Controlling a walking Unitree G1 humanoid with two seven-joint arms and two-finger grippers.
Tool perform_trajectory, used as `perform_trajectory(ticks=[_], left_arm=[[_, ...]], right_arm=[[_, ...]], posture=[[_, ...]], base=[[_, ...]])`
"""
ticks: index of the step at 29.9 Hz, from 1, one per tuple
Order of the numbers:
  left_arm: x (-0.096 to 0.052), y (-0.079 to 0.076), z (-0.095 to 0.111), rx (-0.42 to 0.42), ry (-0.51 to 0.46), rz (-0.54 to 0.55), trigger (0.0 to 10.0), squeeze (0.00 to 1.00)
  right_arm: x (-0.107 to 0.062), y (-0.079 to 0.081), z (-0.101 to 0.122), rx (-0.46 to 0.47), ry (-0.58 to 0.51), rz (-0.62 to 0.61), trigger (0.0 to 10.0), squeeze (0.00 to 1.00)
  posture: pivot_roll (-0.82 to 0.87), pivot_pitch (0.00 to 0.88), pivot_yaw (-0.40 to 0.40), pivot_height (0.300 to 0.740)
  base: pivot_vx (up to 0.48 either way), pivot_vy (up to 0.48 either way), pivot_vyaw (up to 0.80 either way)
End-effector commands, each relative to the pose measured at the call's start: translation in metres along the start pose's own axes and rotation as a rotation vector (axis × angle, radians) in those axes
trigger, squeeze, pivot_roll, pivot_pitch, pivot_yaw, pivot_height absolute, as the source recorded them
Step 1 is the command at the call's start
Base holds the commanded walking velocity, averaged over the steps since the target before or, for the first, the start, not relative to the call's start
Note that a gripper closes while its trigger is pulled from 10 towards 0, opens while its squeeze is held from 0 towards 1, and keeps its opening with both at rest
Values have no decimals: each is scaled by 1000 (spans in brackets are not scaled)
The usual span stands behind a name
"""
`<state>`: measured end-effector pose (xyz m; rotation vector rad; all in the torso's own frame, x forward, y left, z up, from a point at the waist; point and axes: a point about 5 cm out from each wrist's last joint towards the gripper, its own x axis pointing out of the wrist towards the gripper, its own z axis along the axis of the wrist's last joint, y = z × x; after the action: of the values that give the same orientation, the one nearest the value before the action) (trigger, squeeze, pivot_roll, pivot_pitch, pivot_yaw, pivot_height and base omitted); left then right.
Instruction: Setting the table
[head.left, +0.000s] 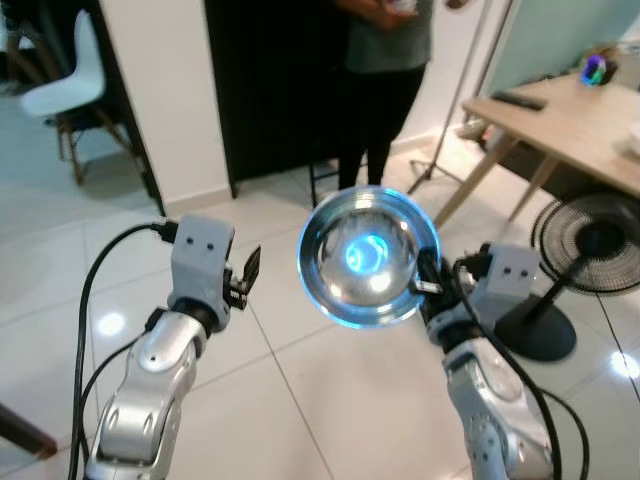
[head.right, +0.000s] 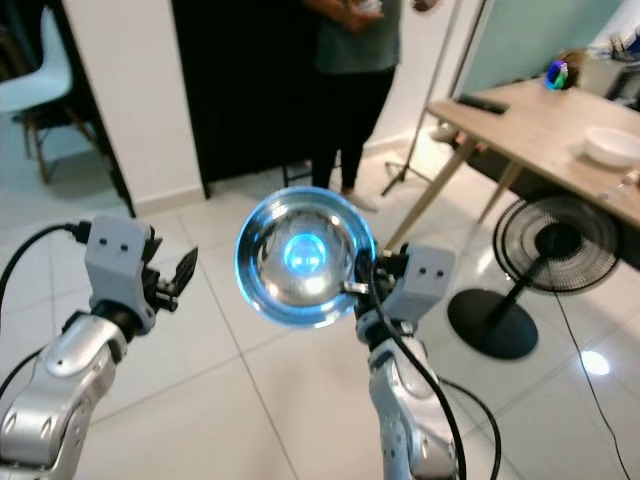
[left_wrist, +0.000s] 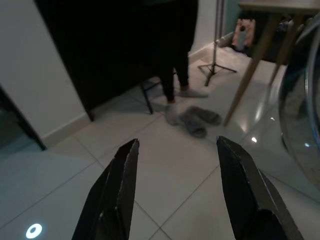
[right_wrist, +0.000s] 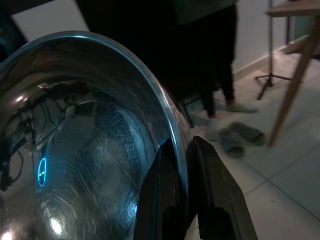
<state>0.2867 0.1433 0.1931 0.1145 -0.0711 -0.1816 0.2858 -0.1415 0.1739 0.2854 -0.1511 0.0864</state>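
A shiny steel bowl (head.left: 367, 257) is held up in front of me, its hollow tilted toward my head camera. My right gripper (head.left: 428, 284) is shut on its rim at the right side; the right wrist view has both black fingers (right_wrist: 210, 200) clamped over the rim of the bowl (right_wrist: 75, 150). My left gripper (head.left: 250, 268) is raised beside the bowl, open, with nothing between its fingers (left_wrist: 120, 190). The wooden dining table (head.right: 540, 130) stands at the far right with a white bowl (head.right: 612, 146) on it.
A person (head.left: 385, 80) in dark trousers stands ahead by a dark doorway. A black floor fan (head.left: 590, 250) stands right, beside the table. A tripod stand (head.left: 440, 150) and grey slippers (left_wrist: 197, 120) sit on the white tiled floor. A white chair (head.left: 65, 85) is far left.
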Motion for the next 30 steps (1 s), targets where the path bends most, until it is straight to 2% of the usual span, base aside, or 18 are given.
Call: perform_trajectory(ticks=[1, 30], left_arm=[[0, -1, 0, -8, 7, -3, 10000, 0], [3, -1, 1, 2, 2, 0, 10000, 0]], right_arm=[[0, 0, 4, 8, -20, -1, 10000, 0], [2, 1, 4, 10, -22, 5, 10000, 0]], posture=[[-1, 0, 76, 740], [5, 0, 76, 740]], base=[[0, 0, -781], [0, 0, -781]])
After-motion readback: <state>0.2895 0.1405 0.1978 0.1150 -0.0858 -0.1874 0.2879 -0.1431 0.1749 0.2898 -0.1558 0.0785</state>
